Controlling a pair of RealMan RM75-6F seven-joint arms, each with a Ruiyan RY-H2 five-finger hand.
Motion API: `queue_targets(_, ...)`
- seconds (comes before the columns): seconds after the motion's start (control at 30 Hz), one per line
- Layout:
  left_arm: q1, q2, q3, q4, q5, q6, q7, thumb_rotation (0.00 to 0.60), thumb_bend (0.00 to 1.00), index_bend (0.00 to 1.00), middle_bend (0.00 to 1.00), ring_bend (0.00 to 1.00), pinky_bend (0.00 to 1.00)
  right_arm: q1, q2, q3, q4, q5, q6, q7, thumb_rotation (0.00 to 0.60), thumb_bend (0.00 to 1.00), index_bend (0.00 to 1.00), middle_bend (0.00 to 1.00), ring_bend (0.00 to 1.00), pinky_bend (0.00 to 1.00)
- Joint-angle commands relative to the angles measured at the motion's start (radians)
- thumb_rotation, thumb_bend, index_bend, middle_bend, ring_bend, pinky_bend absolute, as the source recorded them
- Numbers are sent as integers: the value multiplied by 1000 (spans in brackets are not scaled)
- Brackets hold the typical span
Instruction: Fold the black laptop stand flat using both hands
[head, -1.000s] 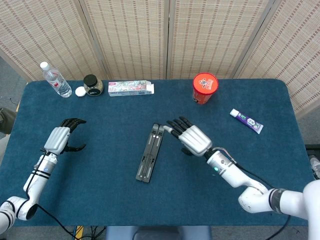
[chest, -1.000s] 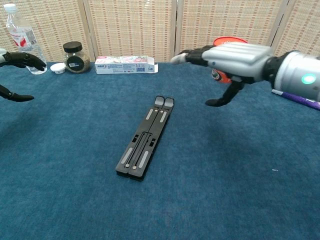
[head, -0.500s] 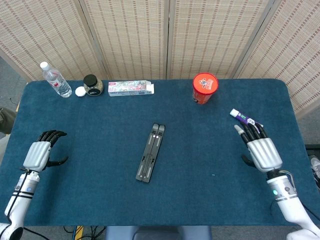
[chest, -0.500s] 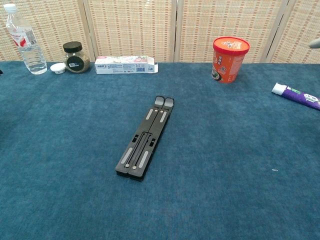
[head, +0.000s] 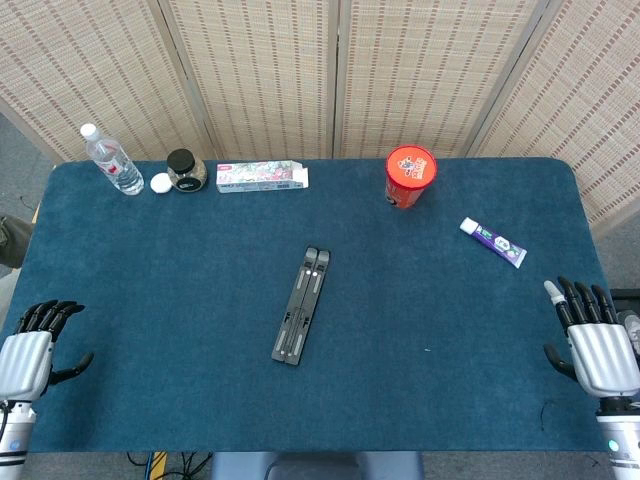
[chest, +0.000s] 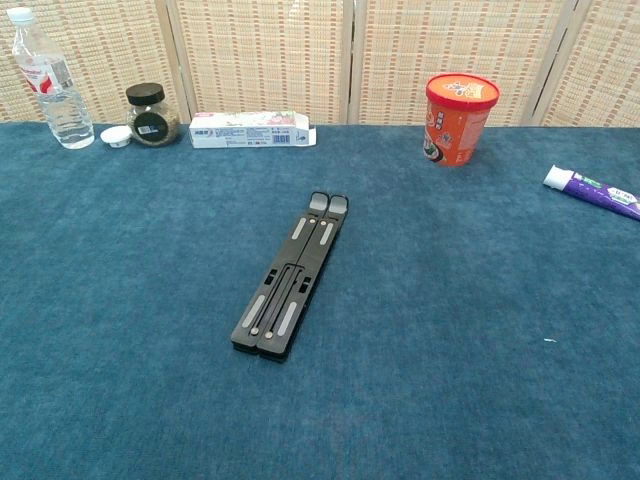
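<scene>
The black laptop stand (head: 301, 305) (chest: 290, 276) lies folded flat on the blue tabletop near the middle, its two bars side by side, running from near left to far right. My left hand (head: 28, 350) hangs at the table's near left corner, fingers apart, holding nothing. At the near right corner my right hand (head: 593, 335) is also empty with its fingers spread. Both hands are far from the stand. Neither hand shows in the chest view.
Along the back edge stand a water bottle (head: 111, 160), a white cap (head: 160, 183), a dark-lidded jar (head: 185, 169) and a long box (head: 262, 176). A red cup (head: 409, 176) stands at the back right. A toothpaste tube (head: 492, 241) lies to the right.
Both hands have drawn back from the stand toward the near corners of the table. The right hand left the stand's far end. The stand has not moved.
</scene>
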Motion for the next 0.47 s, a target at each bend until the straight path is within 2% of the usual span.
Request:
queue_targets(0.03, 26, 15, 14, -37, 41, 42, 14, 600, 173, 222, 196, 111, 74, -36, -3, 10, 0, -23, 34, 1, 600, 207, 0, 65, 0, 0)
queue_targets(0.47, 63, 20, 14, -56, 81, 56, 14, 600, 173, 222, 195, 111, 74, -95, 4, 48, 6, -89, 44, 15, 600, 207, 0, 68, 0, 0)
